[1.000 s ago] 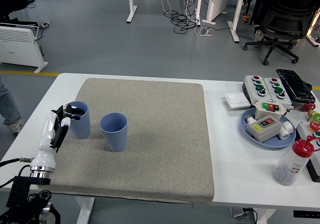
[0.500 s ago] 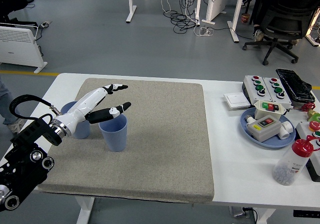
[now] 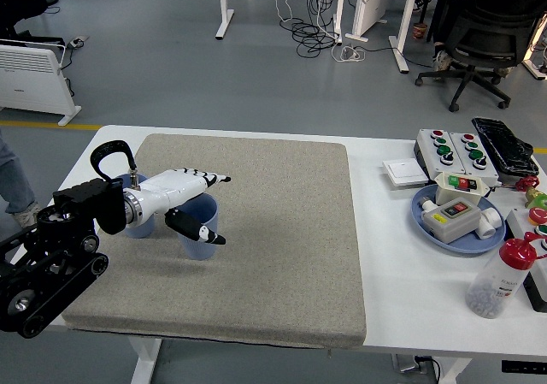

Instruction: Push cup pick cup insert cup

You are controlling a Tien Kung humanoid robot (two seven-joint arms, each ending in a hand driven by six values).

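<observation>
Two blue cups stand on the left part of the grey mat point(image 3: 282, 239). The left cup point(image 3: 142, 224) is mostly hidden behind my left wrist. The right cup point(image 3: 195, 247) stands upright beside it. My left hand point(image 3: 214, 206) reaches in from the left over the right cup's top, with the fingers point(image 3: 215, 179) stretched out above and behind its rim and the thumb point(image 3: 203, 233) in front of its wall. The hand is open and holds nothing. My right arm is out of view.
At the right of the table are a blue tray point(image 3: 425, 218) with white plastic bottles, a larger button box point(image 3: 449, 149), a white switch plate point(image 3: 406, 172) and a clear bottle with a red cap point(image 3: 500, 280). Office chairs and desks stand beyond the table.
My left arm swung from beside the left cup over to the right cup. The hand turned, and the thumb now lies in front of the right cup. Both cups have stayed in place.
</observation>
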